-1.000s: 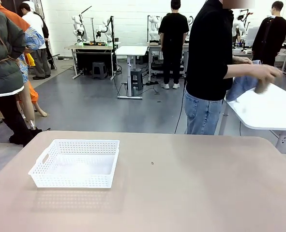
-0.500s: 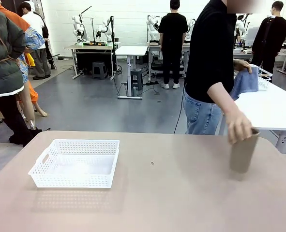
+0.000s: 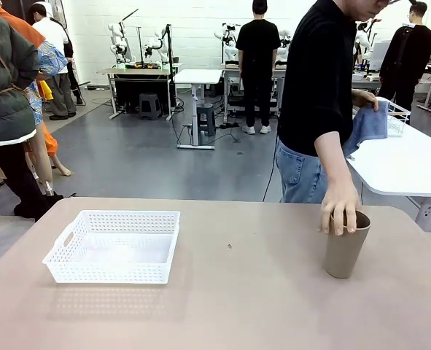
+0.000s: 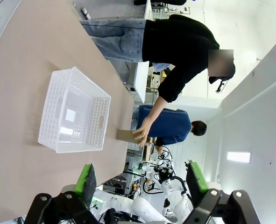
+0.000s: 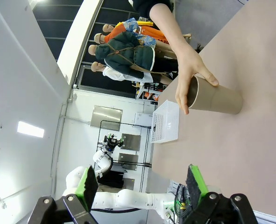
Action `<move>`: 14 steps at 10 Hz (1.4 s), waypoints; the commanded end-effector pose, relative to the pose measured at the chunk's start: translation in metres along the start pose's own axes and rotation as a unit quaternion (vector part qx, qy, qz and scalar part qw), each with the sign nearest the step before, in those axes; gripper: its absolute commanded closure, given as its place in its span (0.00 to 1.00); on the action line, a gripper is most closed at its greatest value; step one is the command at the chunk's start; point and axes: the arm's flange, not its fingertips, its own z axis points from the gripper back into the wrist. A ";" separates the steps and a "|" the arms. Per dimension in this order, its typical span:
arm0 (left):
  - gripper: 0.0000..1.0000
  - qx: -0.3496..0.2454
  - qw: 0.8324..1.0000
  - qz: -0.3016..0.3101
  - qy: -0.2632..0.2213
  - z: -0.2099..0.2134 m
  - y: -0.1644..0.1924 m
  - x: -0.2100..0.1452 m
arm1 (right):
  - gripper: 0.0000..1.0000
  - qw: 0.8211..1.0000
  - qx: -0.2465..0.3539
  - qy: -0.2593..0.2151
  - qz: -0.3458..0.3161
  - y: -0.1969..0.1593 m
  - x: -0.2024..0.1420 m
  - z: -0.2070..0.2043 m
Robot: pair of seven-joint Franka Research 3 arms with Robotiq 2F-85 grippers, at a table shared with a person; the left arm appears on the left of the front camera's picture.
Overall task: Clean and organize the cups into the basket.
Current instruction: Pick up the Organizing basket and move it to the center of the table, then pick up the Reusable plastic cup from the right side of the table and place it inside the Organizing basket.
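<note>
One tan-brown cup [image 3: 345, 251] stands upright on the right side of the brown table, with a person's hand [image 3: 340, 210] resting on its rim. The same cup [image 4: 126, 135] shows in the left wrist view beyond the basket, and the cup [image 5: 218, 99] lies close ahead in the right wrist view. The white lattice basket [image 3: 106, 272] sits empty at the table's left. My left gripper [image 4: 141, 179] is open in the air, far back from the basket [image 4: 79, 145]. Likewise my right gripper [image 5: 141, 183] is open, well off the cup and the basket [image 5: 166, 121].
The person stands at the table's far right edge and holds a blue cloth [image 3: 368, 124] in the other hand. A white side table [image 3: 412, 168] with a wire basket [image 3: 397, 117] stands behind on the right. Bare tabletop [image 3: 244, 292] lies between basket and cup.
The person brought the tan cup over from the white side table and set it upright on the brown table. The hand stays on its rim. Both grippers stay open.
</note>
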 end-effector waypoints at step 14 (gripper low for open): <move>0.00 0.382 0.869 -0.313 0.018 -0.178 -0.110 -0.105 | 0.00 0.926 -0.066 0.145 0.343 -0.028 0.044 -0.076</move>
